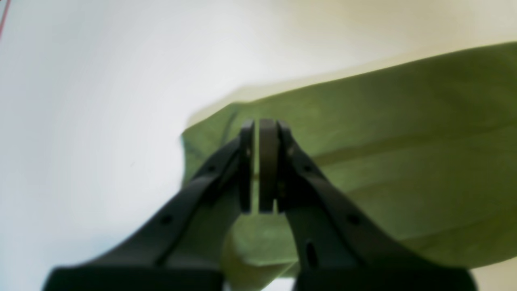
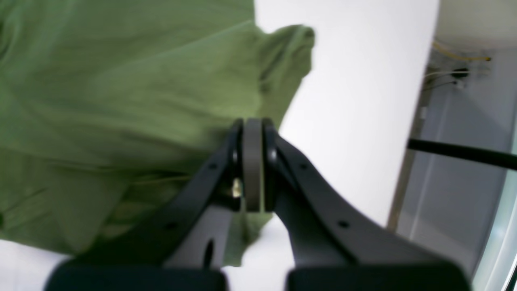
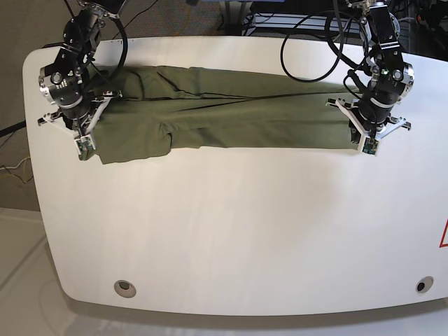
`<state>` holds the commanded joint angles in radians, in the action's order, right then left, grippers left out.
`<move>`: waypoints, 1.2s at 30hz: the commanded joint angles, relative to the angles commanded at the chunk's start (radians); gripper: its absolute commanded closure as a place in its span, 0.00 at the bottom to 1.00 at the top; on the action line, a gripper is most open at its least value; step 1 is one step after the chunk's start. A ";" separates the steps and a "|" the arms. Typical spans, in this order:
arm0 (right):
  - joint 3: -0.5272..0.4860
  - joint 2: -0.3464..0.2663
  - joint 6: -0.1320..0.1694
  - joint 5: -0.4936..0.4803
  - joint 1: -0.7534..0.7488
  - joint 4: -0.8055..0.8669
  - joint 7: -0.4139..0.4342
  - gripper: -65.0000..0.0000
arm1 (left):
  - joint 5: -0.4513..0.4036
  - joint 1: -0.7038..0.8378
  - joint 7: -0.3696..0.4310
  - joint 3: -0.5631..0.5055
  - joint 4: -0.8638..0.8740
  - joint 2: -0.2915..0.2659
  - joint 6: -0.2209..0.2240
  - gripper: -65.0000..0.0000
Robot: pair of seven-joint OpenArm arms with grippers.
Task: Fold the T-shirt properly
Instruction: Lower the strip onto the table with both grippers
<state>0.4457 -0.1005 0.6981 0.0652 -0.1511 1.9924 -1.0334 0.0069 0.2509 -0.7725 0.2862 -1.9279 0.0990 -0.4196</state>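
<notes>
In your left wrist view, the left gripper (image 1: 257, 165) pinches the T-shirt (image 1: 383, 161).

In the right wrist view, the right gripper (image 2: 252, 163) pinches fabric; cables (image 2: 456, 72) sit upper right.

In the base view, the shirt spans the white table (image 3: 231, 238) near its top edge.

Table (image 3: 231, 238) front half bare; T-shirt (image 3: 231, 119) spans rear, cables (image 3: 308, 42) behind.

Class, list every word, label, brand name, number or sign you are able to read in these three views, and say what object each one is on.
No readable text in any view.
A red mark at the white table's edge in the base view is cut off; no letters can be made out.
The T-shirt shows no readable label or print.
</notes>
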 joint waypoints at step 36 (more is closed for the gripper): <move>-0.118 0.017 0.000 0.003 0.034 -0.399 0.155 1.00 | 0.002 -0.043 0.100 -0.040 0.446 0.014 0.000 1.00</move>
<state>0.3276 -0.0836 0.6981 0.0683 -0.1174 1.5934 -0.8784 0.0084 0.2079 -0.6728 0.2463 -1.4814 0.1128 -0.4196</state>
